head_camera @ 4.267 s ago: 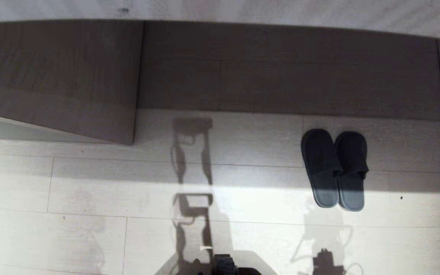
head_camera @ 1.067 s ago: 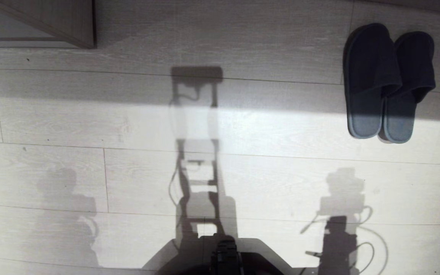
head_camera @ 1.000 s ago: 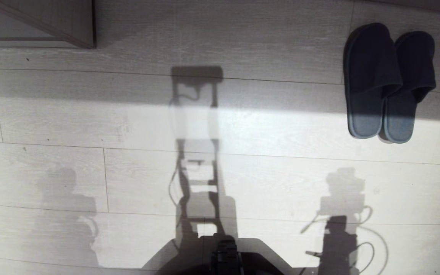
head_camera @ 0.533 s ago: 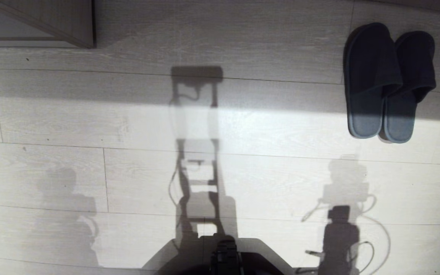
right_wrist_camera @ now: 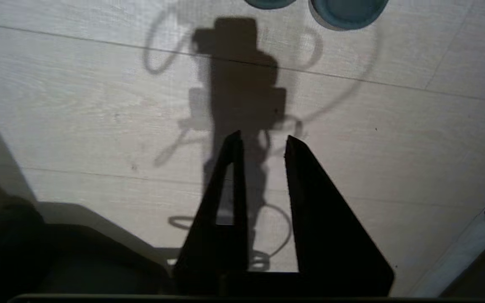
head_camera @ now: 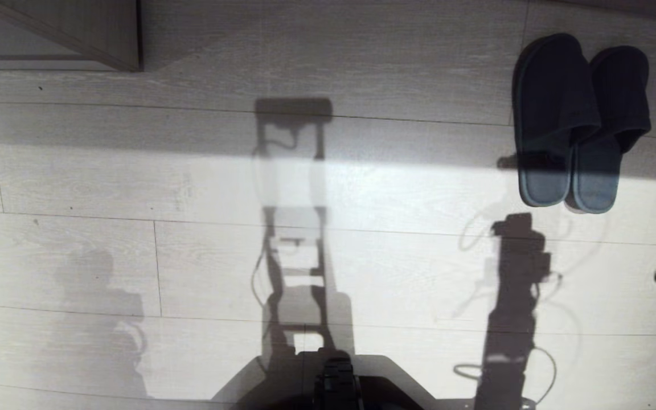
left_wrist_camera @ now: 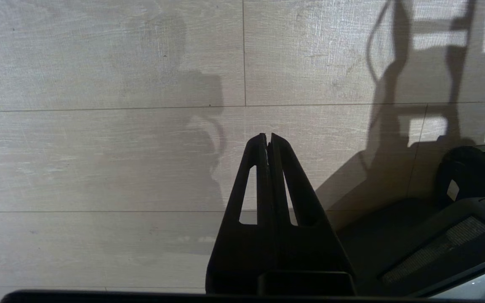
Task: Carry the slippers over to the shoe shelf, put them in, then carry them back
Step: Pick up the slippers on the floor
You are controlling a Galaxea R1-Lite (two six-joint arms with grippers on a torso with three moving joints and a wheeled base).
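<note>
Wrist views show claws — right claw (right_wrist_camera: 263, 143) parted.

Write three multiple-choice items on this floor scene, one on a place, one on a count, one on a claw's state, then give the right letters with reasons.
1. Where do the slippers lie in the head view?
A. On the floor at upper right
B. Inside the wooden unit at upper left
C. In a claw

2. How many slippers are there?
A. One
B. Two
C. Four

3. How do the fingers of the right claw stand in its wrist view?
A. Pressed together
B. Clamped on a slipper
C. Parted, with bare floor between them

Answers:
1. A: the pair sits side by side on the pale planks, away from the wooden unit.
2. B: two dark slippers with grey-blue soles lie next to each other.
3. C: a gap shows between the tips and nothing is in it, while the left claw has its fingers together.
</note>
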